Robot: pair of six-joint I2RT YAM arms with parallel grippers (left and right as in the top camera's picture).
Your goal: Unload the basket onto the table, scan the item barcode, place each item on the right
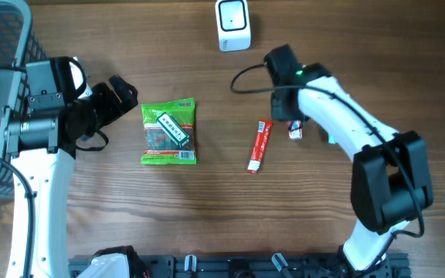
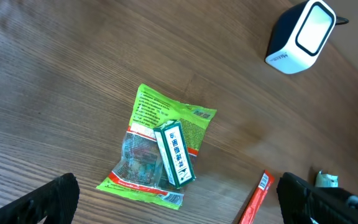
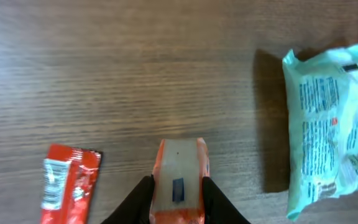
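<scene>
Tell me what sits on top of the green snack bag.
A small green box lies slantwise on the green snack bag. Whatever print or contents sit beneath the box are covered and cannot be read.

Overhead: bright, even light, faint soft shadows on table (image 1: 207,224). Left wrist: top-left corner blurred, pale sheen on wood near scanner (image 2: 300,37). Right wrist: dark shadow left of pale packet (image 3: 331,124); orange sachet (image 3: 179,165) close, slightly soft.
</scene>
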